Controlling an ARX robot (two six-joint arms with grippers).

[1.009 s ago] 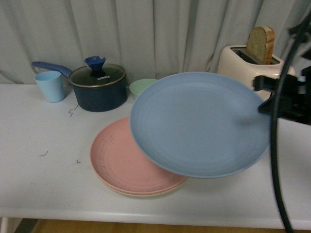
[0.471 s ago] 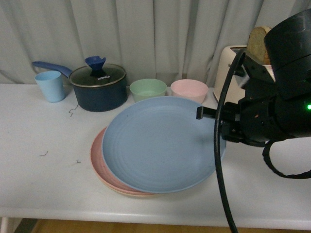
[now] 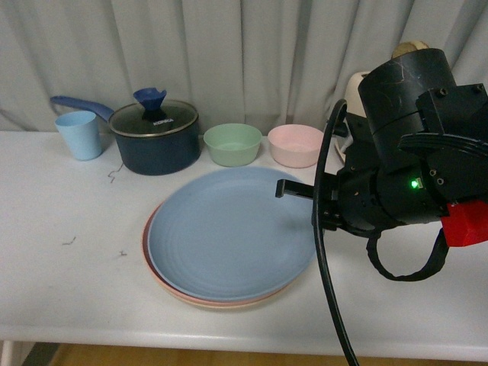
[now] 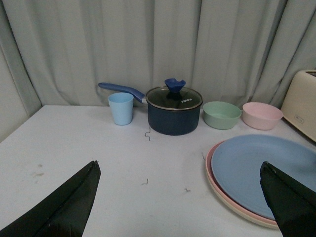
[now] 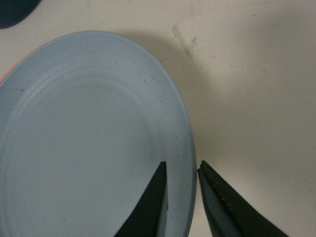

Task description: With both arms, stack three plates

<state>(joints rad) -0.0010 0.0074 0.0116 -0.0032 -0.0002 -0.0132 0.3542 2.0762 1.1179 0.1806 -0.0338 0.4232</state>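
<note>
The right gripper has its jaws nearly together, pinching the rim of the light blue round matte plate, which is tilted over the pink plate, a cream plate edging out beneath. Stiff, light, probably slick: the rim is the handhold. The left gripper is spread wide, empty. Beyond the jaws, mint bowl and pink bowl look empty; the lidded navy pot hides its contents.

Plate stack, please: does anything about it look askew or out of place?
Slightly. The blue plate sits off-centre, shifted right on the pink plate, whose rim shows mainly at left and front. The right end effector grips its rim.
</note>
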